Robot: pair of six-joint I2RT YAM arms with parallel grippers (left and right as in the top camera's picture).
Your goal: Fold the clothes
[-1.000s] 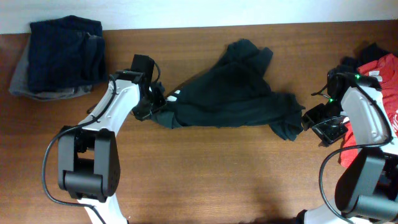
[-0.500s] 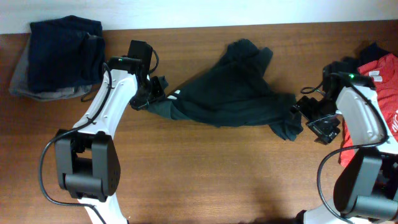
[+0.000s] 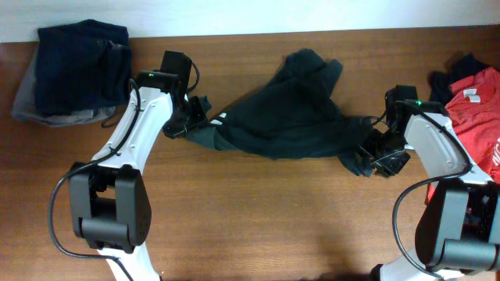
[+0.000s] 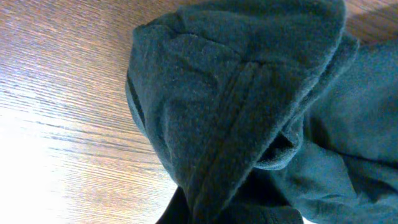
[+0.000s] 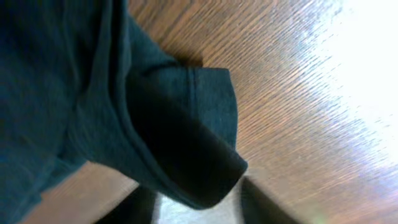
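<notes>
The crumpled blackish-green fabric garment (image 3: 289,117) lies unfolded; right gripper (image 3: 380,152) at its 3 o'clock has jaws spread, left gripper (image 3: 195,123) at 9 o'clock unclear.

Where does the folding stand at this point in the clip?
Done: a navy and grey stack sits folded at far left. In hand: the left gripper pinches the dark green garment; the right gripper straddles its other end, open. Left: that garment lies crumpled, the red shirt untouched.
</notes>
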